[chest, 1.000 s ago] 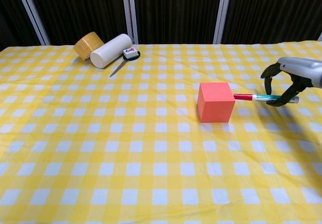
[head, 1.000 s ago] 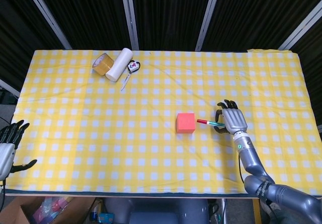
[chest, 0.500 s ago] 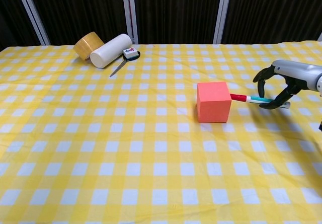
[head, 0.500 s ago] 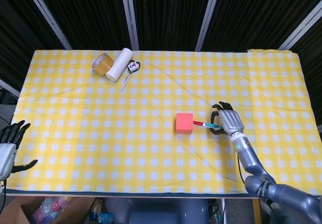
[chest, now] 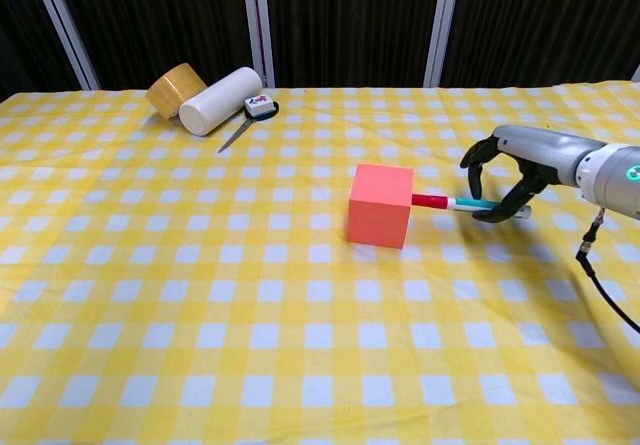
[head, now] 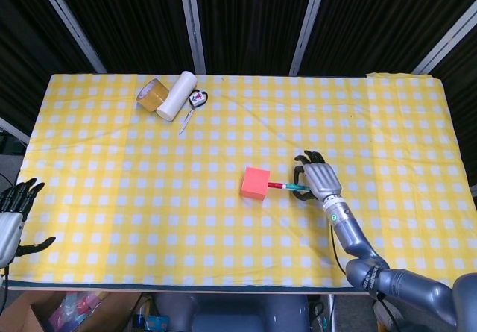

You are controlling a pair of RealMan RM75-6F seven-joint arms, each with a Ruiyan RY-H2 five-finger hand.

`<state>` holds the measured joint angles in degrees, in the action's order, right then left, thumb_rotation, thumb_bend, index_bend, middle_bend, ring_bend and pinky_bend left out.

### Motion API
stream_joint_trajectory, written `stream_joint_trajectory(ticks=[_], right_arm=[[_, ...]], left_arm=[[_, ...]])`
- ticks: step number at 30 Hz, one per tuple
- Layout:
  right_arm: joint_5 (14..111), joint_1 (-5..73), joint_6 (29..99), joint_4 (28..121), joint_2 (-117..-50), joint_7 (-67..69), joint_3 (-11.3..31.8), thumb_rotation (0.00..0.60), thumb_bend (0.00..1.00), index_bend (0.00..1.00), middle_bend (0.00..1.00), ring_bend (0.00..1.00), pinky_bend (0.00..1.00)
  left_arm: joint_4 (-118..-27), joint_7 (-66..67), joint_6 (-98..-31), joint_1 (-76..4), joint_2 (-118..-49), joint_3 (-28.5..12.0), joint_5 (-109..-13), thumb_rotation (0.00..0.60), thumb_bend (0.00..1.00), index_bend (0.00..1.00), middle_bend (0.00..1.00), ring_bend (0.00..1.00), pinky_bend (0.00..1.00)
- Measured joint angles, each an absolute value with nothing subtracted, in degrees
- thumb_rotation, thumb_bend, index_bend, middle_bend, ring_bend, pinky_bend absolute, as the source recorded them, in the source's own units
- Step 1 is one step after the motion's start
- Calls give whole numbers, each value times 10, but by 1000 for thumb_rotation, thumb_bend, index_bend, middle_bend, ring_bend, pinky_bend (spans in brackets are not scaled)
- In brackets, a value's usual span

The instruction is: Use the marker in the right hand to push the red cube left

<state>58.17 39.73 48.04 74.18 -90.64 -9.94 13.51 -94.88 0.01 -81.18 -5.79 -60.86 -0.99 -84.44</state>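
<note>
Head view: the right robot hand pinches the marker, its red tip touching the red cube at frame centre; the left robot hand, fingers spread and empty, is cut off lower left.

Chest view: only the right robot hand shows, its marker meeting the red cube on the table.

My table wears a yellow-and-white checked cloth, with dark curtains and pale slanted bars behind it. At the far left corner a roll of brown tape lies tipped against a white cylinder that rests on its side. Just right of the cylinder sits a small white block with red and blue marks, on the dark handles of scissors, and their thin metal blade runs toward me. Below the table's near left edge I see a cardboard box with colourful bits inside.
</note>
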Motion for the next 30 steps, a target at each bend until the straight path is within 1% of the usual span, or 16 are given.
stream_joint_trajectory(ticks=[13,18,24,30], right_arm=[[546,378,544,778,-896,-174,122,600,359,601,208,0,0],[534,375,550,787,-892,-187,120,600,359,602,208,0,0],[526,379,547,778,-906,-196,119,600,360,602,208,0,0],[517,390,542,767,-922,-199,128,600,359,602,209,0,0]], left_arm=[[-949,2,-818,-56,-609,-8,-851,600,0,0,0,0,0],[-949,-2,-820,-56,-608,-8,-854,600,0,0,0,0,0],[-950,-4,-819,-56,-606,-7,-855,600,0,0,0,0,0],[-950,-2,-819,-56,-606,-7,-855,600,0,0,0,0,0]])
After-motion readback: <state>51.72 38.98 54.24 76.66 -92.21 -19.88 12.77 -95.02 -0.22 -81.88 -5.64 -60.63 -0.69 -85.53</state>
